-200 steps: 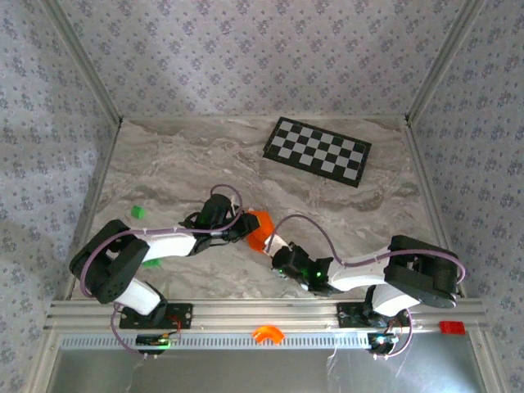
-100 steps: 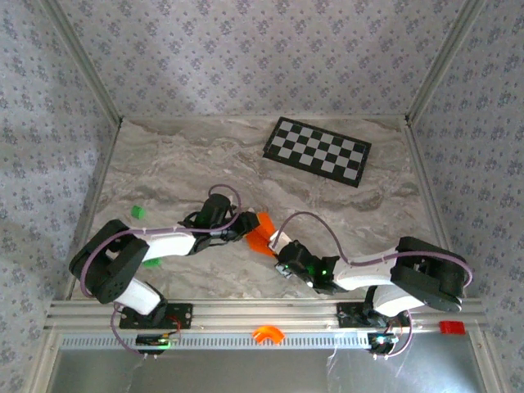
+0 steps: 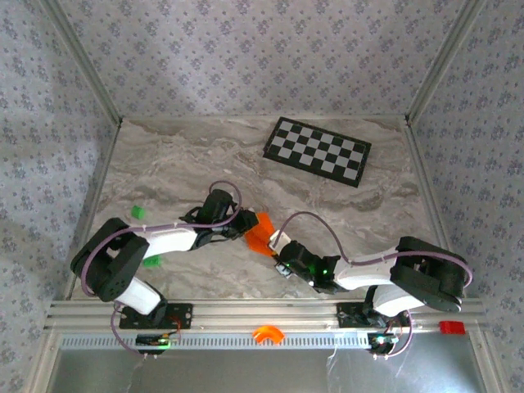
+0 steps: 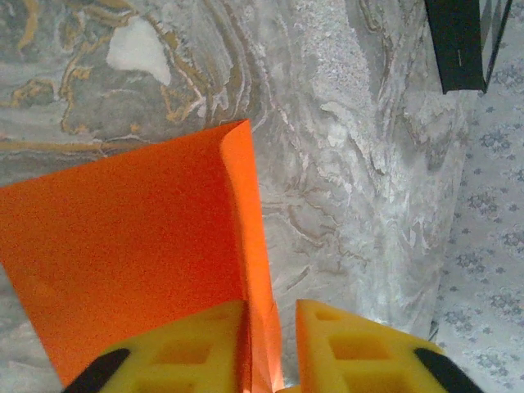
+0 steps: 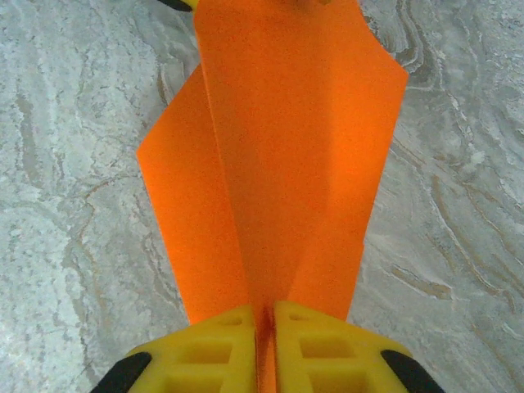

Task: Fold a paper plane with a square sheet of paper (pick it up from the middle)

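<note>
Orange paper (image 5: 278, 155), thin, light and floppy, hangs between my grippers just above the table (image 3: 180, 164). Right gripper (image 5: 264, 323) pinches its centre crease; left gripper (image 4: 270, 327) is closing on one edge. Best held at creases.

Lab rig: checkerboard (image 3: 317, 150), wallpapered enclosure (image 3: 246, 57)

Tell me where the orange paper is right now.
In the top view the orange paper sits near the middle of the marble table, between the left claw and the right claw, well short of the checkerboard.
</note>
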Motion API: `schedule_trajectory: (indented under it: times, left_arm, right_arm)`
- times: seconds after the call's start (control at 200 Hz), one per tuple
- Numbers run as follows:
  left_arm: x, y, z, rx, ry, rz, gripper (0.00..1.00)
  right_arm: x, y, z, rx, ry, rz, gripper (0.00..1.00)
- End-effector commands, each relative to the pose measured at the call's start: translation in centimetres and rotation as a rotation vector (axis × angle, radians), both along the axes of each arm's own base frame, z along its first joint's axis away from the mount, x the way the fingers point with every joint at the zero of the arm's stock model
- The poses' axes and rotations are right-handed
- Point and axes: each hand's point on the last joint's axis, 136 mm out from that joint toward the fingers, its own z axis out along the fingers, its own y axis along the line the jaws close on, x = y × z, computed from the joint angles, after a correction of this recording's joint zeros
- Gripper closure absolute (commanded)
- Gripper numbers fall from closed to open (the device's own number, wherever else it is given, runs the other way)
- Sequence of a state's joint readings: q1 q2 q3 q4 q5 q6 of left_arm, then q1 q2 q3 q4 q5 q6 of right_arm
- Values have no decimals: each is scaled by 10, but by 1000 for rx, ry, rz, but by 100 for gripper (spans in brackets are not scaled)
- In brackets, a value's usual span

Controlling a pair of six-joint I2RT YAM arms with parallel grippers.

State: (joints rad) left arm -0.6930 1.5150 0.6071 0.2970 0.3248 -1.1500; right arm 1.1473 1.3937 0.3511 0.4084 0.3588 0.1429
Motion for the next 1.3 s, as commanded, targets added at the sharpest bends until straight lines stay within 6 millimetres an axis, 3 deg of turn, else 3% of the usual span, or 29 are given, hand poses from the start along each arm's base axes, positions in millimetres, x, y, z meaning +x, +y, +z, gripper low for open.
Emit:
schedule_trajectory:
  times: [0.0,0.175,0.375,0.725,1.294]
  left_arm:
    - [3,1,1,13,10,6,83]
    - [3,1,4,9,11,8,94]
    - [2,1,7,5,8,7,97]
    - [2,1,8,-1,7,10,97]
    - [3,-1,6,-5,12,12,97]
  right_arm:
    - [1,-4,0,3,3,-16,85]
    - [5,-5,4,-21,-15,-23,82]
    - [8,-7,6,-44,-25,-35,78]
    - [6,1,9,-25,-22,-5,77]
    - [7,-2,5,-36,-7,-15,83]
